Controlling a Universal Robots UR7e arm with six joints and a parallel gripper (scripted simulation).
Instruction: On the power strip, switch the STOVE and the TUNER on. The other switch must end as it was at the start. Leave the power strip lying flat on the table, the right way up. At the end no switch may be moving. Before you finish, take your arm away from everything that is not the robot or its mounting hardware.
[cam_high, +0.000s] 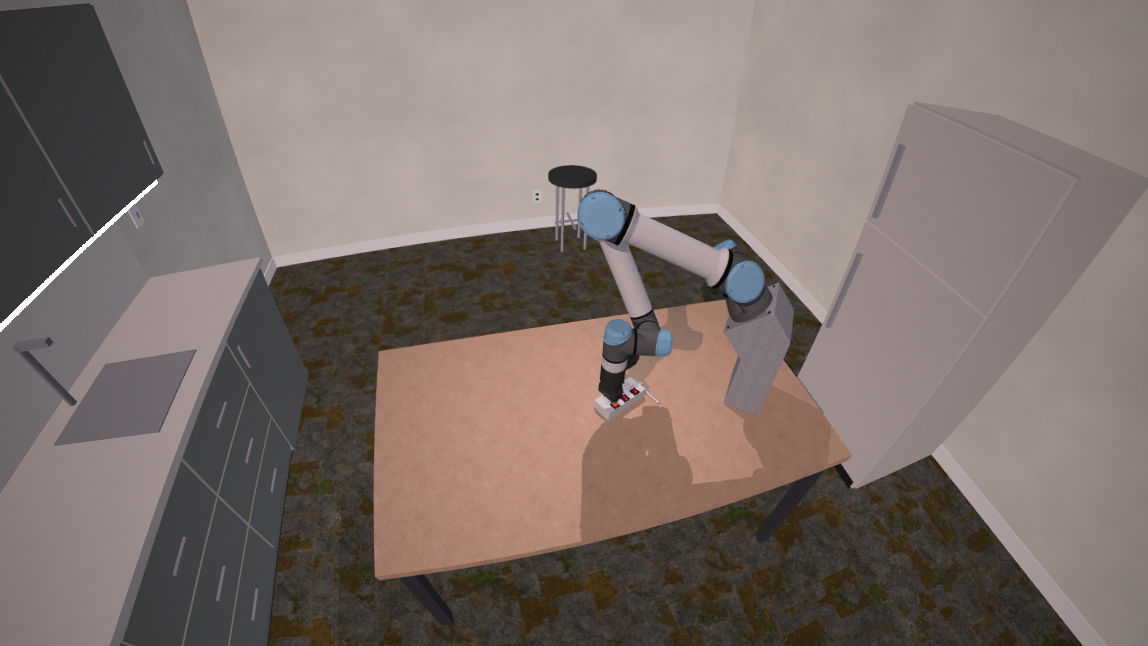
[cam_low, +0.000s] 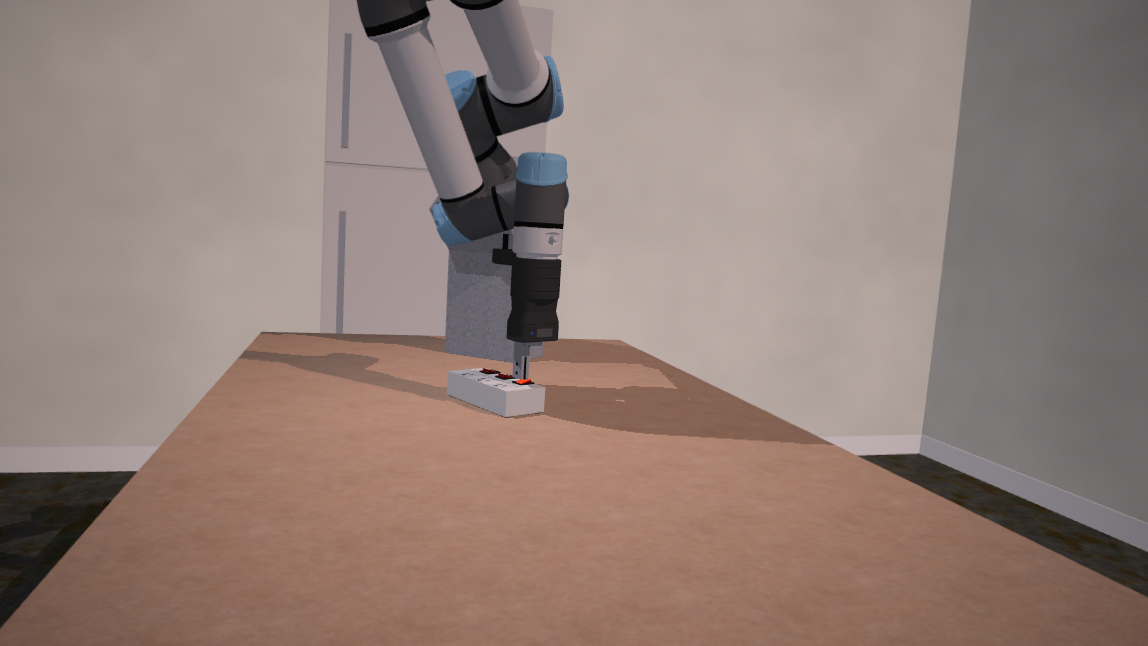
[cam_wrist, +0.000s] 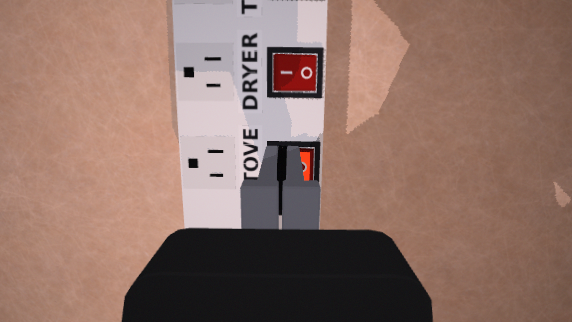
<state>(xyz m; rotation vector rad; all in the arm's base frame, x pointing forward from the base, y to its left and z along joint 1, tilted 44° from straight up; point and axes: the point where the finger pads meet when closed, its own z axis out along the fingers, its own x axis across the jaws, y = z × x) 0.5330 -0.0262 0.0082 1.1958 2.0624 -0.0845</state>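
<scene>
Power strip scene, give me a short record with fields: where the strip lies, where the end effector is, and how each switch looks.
power strip: white, flat on the table, right way up
end effector: shut, empty, pointing straight down, tips on the STOVE switch
STOVE switch: left half hidden by the fingers, visible half bright orange-red
DRYER switch: darker red, untouched
TUNER switch: out of the wrist view, state not readable
arm base: grey pedestal at the table edge
</scene>
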